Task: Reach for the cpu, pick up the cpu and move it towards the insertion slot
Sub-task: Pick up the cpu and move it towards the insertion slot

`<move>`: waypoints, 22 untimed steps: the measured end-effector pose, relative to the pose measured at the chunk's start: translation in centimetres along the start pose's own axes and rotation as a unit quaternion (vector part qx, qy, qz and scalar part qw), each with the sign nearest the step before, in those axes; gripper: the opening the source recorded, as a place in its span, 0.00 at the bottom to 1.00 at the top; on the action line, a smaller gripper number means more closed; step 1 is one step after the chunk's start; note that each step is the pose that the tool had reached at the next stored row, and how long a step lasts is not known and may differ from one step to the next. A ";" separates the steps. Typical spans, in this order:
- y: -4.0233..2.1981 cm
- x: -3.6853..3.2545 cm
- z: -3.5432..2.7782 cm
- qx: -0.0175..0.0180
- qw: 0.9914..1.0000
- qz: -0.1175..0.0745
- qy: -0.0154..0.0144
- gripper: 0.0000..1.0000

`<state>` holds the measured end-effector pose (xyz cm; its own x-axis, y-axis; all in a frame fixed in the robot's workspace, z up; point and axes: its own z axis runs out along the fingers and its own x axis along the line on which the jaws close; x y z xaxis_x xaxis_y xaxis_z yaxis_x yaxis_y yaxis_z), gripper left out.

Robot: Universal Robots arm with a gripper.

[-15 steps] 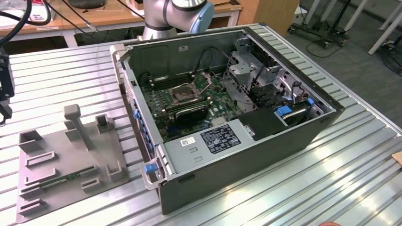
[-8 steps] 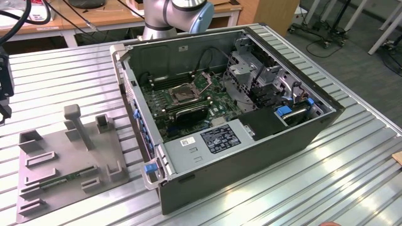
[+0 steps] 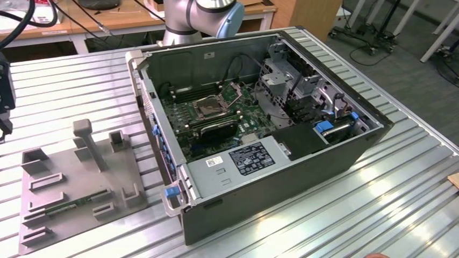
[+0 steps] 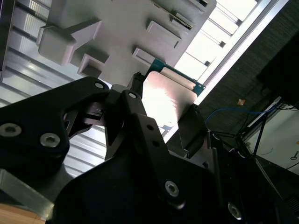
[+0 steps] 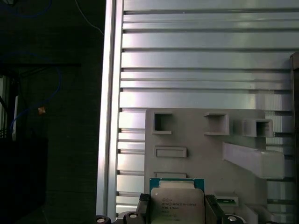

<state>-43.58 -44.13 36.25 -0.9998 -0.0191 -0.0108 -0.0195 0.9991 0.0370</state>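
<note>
The cpu [image 5: 176, 201], a flat square chip with a silver top and a green rim, sits between my gripper's [image 5: 176, 211] two black fingers [image 5: 143, 207], which are shut on its opposite edges. In the second wrist view the cpu [image 4: 167, 99] shines between the fingers [image 4: 135, 100], held clear of the grey fixture plate [image 4: 121, 28]. In the exterior view, part of my dark gripper [image 3: 4, 97] hangs at the left edge, above the table. The insertion slot [image 3: 210, 107], a square socket with a dark centre and a metal frame, lies on the green board inside the open computer case [image 3: 287, 177].
The grey fixture plate [image 3: 64, 177] with raised blocks and pockets lies on the ridged metal table at the exterior view's left, a thin green memory stick [image 3: 72, 206] resting in it. Cables and drive cages crowd the case's right side. The table's edge [image 5: 110, 93] runs close beside the fixture.
</note>
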 end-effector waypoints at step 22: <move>0.00 -0.31 -0.01 0.000 1.000 0.000 0.000 0.54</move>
<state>-43.27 -44.13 36.26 -0.9998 -0.0191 -0.0110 -0.0195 0.9991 0.0371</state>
